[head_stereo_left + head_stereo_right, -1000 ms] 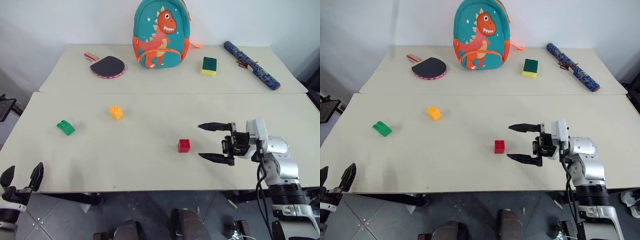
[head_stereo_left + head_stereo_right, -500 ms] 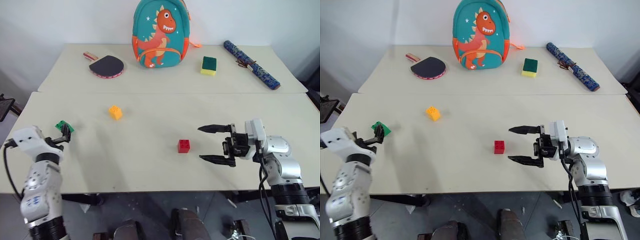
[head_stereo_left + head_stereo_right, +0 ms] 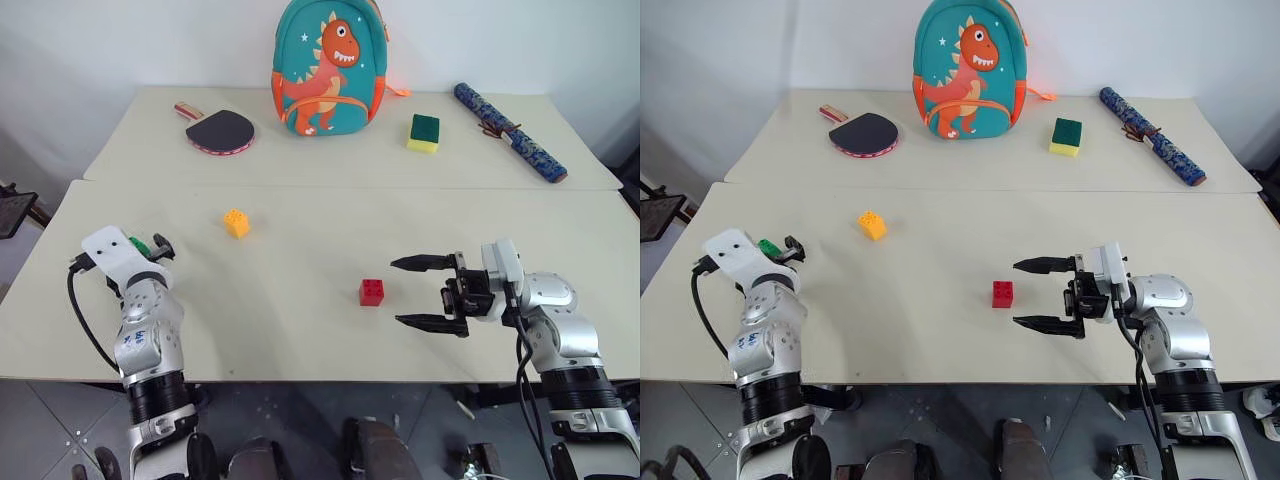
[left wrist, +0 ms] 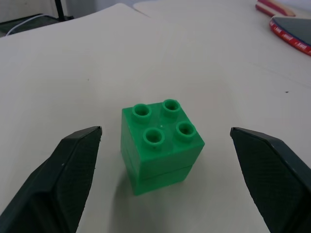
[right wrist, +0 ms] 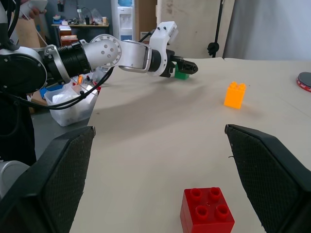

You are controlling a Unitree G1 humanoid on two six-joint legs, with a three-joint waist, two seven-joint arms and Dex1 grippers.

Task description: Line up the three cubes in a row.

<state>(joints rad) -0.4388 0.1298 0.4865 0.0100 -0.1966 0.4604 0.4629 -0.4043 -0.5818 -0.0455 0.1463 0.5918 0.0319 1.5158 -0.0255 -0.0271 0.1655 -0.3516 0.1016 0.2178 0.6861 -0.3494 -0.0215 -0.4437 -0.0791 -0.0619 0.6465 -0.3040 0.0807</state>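
Note:
The green cube (image 4: 160, 145) stands on the table near its left edge, studs up. My left gripper (image 4: 165, 133) is open around it, one finger (image 4: 73, 165) on each side, and neither touches it. From the head, the green cube (image 3: 768, 247) peeks out behind that hand. The red cube (image 3: 371, 292) sits mid-table, just left of my right gripper (image 3: 398, 292), which is open, level and pointing at it with a small gap. Farther back and to the left lies the yellow-orange cube (image 3: 236, 222).
On the far table stand a dinosaur backpack (image 3: 328, 65), a table tennis paddle (image 3: 218, 130), a green-and-yellow sponge (image 3: 424, 132) and a patterned roll (image 3: 510, 145). A seam (image 3: 330, 186) joins the two tables. Bare tabletop lies between the cubes.
My left arm came in from the table's front left corner and reached forward until its open fingers flank the green cube. The right arm and all three cubes stayed put.

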